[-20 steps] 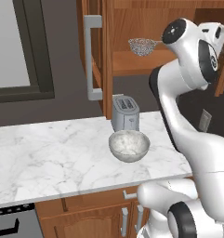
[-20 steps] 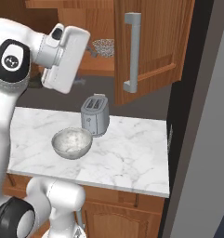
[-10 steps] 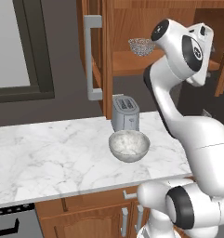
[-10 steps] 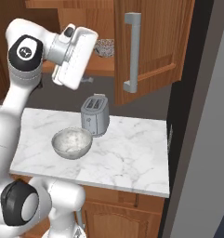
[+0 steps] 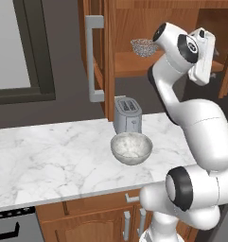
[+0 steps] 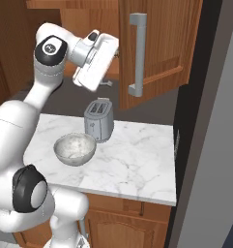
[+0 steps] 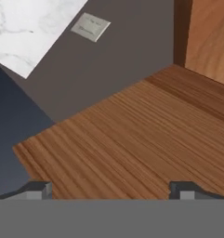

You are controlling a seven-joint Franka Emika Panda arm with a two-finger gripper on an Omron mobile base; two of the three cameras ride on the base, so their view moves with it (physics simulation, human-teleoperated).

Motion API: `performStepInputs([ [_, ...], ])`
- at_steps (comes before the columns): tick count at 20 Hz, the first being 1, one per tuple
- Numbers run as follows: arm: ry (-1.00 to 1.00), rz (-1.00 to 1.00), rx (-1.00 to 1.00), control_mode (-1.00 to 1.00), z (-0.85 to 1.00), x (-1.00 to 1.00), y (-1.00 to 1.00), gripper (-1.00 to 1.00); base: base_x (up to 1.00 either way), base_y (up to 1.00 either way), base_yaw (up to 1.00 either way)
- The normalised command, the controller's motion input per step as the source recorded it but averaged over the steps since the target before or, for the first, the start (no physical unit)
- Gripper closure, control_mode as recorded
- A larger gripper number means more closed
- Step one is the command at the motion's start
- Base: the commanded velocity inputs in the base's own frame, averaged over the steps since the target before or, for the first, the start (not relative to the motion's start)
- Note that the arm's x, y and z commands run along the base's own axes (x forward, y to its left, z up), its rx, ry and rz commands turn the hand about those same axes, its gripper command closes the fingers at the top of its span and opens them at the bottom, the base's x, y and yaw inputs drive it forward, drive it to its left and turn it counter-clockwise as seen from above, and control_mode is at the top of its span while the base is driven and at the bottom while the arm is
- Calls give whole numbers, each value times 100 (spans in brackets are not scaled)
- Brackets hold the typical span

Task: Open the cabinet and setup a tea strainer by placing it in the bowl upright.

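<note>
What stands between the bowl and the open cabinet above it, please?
The grey toaster stands behind the bowl, under the cabinet, in both base views.

This is a home kitchen. A white grey-veined marble counter runs along a dark grey wall, and everything else sits around it. On the counter, against the wall, stands a grey metal two-slot toaster, with a round speckled light grey stone-like bowl just in front of it. Below the counter are reddish-brown wooden base cabinets with short grey handles. Above the counter hangs a reddish-brown wooden wall cabinet with long grey bar handles, its doors open.
</note>
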Motion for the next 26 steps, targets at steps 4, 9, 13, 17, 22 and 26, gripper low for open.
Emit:
performStepInputs([
  [4, 8, -13, -9, -100, 0, 1, -44, -100, 0, 0, 0],
  [9, 5, -14, -9, -100, 0, 0, -50, -100, 0, 0, 0],
  [13, 4, -14, -8, -100, 0, -1, -56, -100, 0, 0, 0],
  [17, 0, -12, -6, -100, 0, -9, -59, -100, 0, 0, 0],
  [22, 0, -5, -1, -100, 1, -14, -53, -100, 0, 0, 0],
  [26, 0, -1, 4, -100, 0, -1, -56, -100, 0, 0, 0],
])
